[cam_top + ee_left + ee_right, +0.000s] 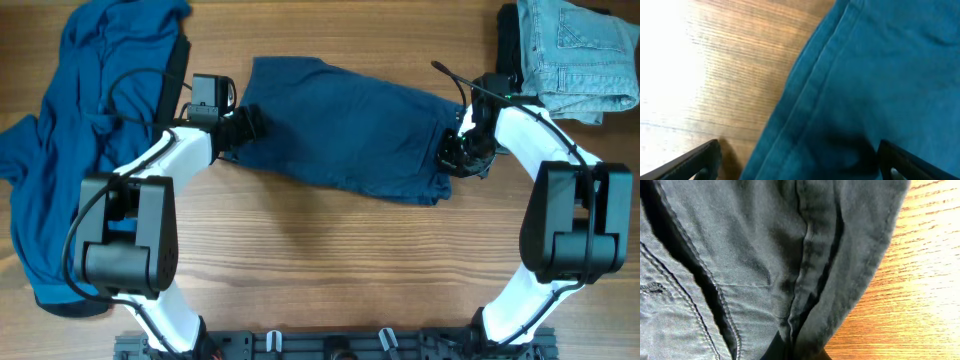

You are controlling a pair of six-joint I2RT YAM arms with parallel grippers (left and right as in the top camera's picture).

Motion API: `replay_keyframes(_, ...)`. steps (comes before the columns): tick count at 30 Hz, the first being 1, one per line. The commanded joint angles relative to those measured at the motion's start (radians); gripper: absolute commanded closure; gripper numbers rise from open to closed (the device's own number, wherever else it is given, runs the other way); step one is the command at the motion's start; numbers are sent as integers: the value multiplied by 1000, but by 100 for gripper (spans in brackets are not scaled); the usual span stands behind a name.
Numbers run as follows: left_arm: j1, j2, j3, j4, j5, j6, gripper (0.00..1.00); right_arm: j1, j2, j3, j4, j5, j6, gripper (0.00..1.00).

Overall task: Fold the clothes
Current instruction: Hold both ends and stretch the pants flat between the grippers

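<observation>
A dark blue pair of shorts [345, 125] lies spread across the middle of the wooden table. My left gripper [248, 125] is at its left end. In the left wrist view the fingers [797, 170] are wide open, with the garment's seamed edge [865, 75] between them. My right gripper [455, 155] is at the shorts' right end. In the right wrist view it [800, 352] is shut on a bunched fold of the fabric [765, 255], and the fingertips are mostly hidden by the cloth.
A crumpled blue shirt [90, 120] covers the table's left side, beside and under the left arm. Folded light blue jeans [575, 50] lie at the back right, with a dark garment [508, 45] beside them. Bare wood [340, 260] fills the front.
</observation>
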Motion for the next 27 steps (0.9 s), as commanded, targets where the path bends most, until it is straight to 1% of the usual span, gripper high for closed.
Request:
replay_keyframes(1,8,19,-1,18,43,31,0,6,1,13,-4,-21,-17,96)
replay_keyframes(3,8,21,-1,16,74,31,0,6,1,13,-3,-29,-18,96)
replay_keyframes(7,6,53,-1,2,185,26,0,6,1,13,5,-55,-17,96)
replay_keyframes(8,6,68,-1,-7,209,26,1,6,1,13,3,-55,-18,96)
replay_keyframes(9,6,75,-1,-16,220,26,7,6,1,13,3,-55,-18,96)
replay_keyframes(10,6,76,-1,-32,227,26,25,6,1,13,3,-55,-18,96)
replay_keyframes(11,6,76,-1,-44,227,26,36,6,1,13,3,-55,-18,96)
replay_keyframes(13,6,76,-1,-58,239,26,63,6,1,13,6,-55,-18,96)
replay_keyframes(15,6,74,-1,-76,245,5,83,6,1,13,13,-54,-18,96)
replay_keyframes(17,6,66,-1,-109,244,-4,96,6,1,13,35,-55,-18,96)
replay_keyframes(21,6,21,-1,-233,241,-30,96,6,1,13,82,-54,-17,96)
replay_keyframes(24,0,-64,-1,-349,241,-65,96,6,1,13,128,-54,-18,96)
replay_keyframes(27,-29,-138,-1,-412,239,-79,96,6,1,13,154,-54,-17,95)
